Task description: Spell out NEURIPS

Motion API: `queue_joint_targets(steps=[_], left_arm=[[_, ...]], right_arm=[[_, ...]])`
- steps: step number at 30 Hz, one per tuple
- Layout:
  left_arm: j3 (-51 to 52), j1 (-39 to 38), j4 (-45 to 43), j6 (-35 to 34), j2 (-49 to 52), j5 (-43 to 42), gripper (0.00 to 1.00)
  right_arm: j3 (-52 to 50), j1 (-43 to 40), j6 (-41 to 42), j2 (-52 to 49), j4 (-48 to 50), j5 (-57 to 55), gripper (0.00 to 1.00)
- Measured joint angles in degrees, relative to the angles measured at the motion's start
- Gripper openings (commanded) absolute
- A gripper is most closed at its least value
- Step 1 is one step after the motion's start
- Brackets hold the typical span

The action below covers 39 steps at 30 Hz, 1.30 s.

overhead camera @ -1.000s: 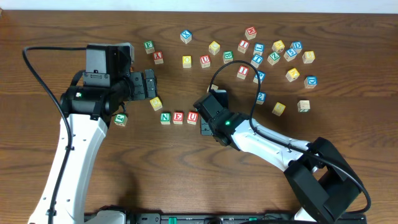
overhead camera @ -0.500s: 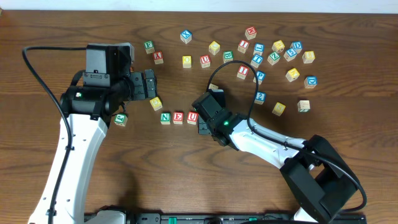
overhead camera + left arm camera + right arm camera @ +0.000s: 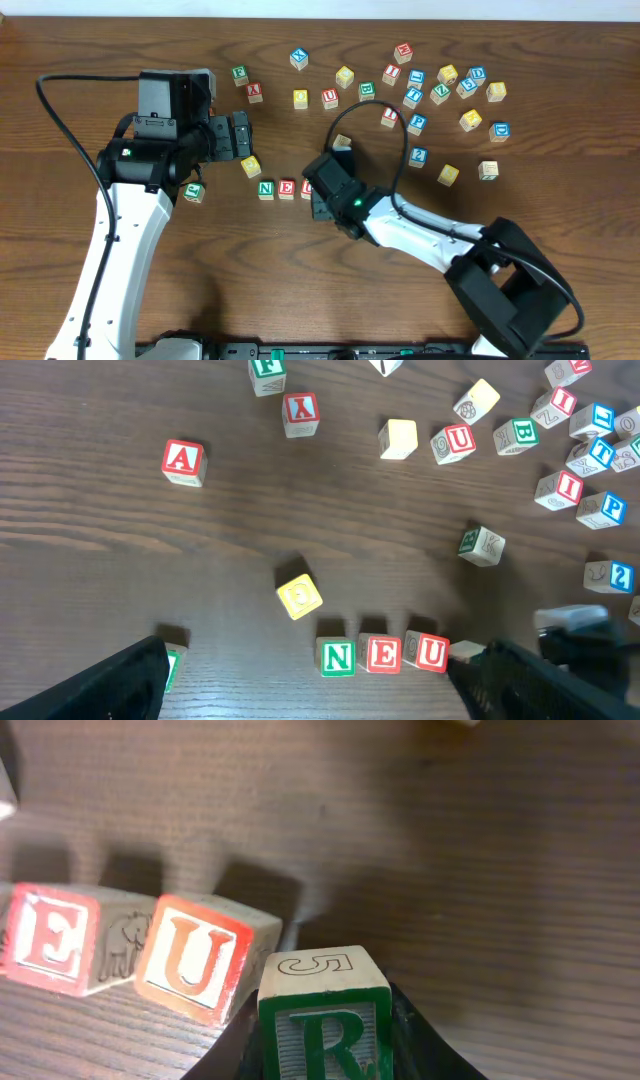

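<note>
Right gripper [image 3: 318, 192] clamped on green-faced pale wooden R cube [image 3: 322, 1010], R facing same way as row. Red-faced wooden U cube [image 3: 195, 960] just left of fingers, slightly askew; whether touching R, cannot tell. Lower R flush beside U, in line with row; release slowly, don't nudge U. Left gripper [image 3: 243, 135] wide open, empty.

N [image 3: 337, 657], E [image 3: 384, 654], U [image 3: 431, 652] sit in a row; R [image 3: 322, 1032] seemingly beside U.
</note>
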<state>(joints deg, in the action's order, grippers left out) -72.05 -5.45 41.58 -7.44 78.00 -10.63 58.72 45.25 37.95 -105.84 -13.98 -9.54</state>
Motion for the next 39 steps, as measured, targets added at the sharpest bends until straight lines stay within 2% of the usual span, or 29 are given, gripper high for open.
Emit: queue_joint_targets(steps=[39], left_arm=[[0.0, 0.0, 0.0, 0.0, 0.0, 0.0, 0.98]], right_arm=[[0.0, -0.7, -2.3, -1.0, 2.3, -1.4, 0.20]])
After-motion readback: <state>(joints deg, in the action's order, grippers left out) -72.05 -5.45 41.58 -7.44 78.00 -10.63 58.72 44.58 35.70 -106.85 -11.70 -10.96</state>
